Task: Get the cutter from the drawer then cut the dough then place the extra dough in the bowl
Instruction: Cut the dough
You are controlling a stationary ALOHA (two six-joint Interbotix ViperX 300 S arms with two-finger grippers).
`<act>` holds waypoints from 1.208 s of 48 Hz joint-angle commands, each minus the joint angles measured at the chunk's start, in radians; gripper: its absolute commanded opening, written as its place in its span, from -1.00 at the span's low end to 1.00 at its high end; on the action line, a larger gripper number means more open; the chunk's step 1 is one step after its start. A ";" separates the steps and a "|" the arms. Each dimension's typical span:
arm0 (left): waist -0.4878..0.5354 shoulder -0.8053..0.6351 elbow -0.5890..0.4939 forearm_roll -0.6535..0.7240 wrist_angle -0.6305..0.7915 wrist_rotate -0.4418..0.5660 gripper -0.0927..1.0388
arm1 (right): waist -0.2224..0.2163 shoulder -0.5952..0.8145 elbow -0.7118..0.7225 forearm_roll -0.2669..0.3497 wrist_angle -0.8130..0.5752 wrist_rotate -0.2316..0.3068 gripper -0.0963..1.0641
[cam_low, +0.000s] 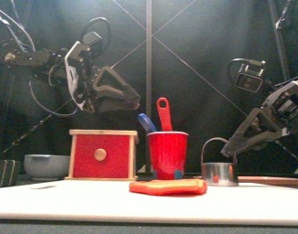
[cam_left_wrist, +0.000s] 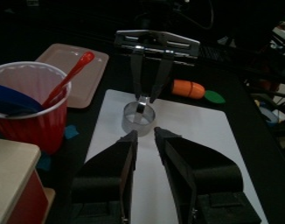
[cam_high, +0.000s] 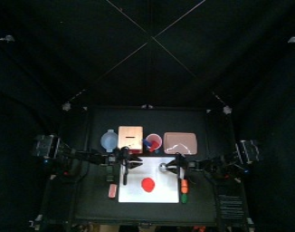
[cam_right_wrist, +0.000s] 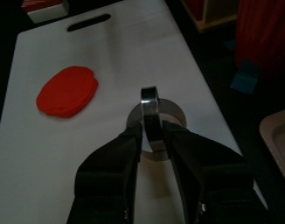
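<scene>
The cutter point(cam_low: 218, 174) is out of the drawer point(cam_low: 101, 154), and the drawer looks shut. So the first step is done, and the cutting step is in hand now.

The cutter is stood on the white board point(cam_right_wrist: 133, 52). It is near the red dough point(cam_right_wrist: 68, 91) but is not touching it. Its wire handle is pinched by the right claw point(cam_right_wrist: 151, 140), whose jaws are closed on it. The left claw point(cam_left_wrist: 145, 133) is held up over the board, across from the cutter. Its jaws are a little apart, and nothing is held in them.

The dough is seen lying flat and whole on the board. No ring has been cut in it yet.

Next, the cutter must be lifted a bit, carried sideways over the middle of the dough, and pushed straight down. It should be kept level so that the cut goes all the way round. The dough may slide or stick to the cutter, so the left claw may be needed to hold it down. After that, the extra dough is to be put in the bowl point(cam_low: 46, 164), which is at the back left of the table.
</scene>
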 commanded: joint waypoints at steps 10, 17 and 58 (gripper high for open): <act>-0.002 -0.008 -0.008 -0.002 -0.009 0.002 0.34 | -0.003 -0.029 -0.048 -0.021 0.008 -0.005 0.28; -0.002 -0.008 -0.008 -0.002 -0.009 0.003 0.34 | -0.005 -0.032 -0.095 -0.066 0.061 -0.003 0.28; -0.002 -0.009 0.008 -0.002 -0.009 0.005 0.34 | -0.015 -0.048 -0.178 -0.132 0.216 0.003 0.30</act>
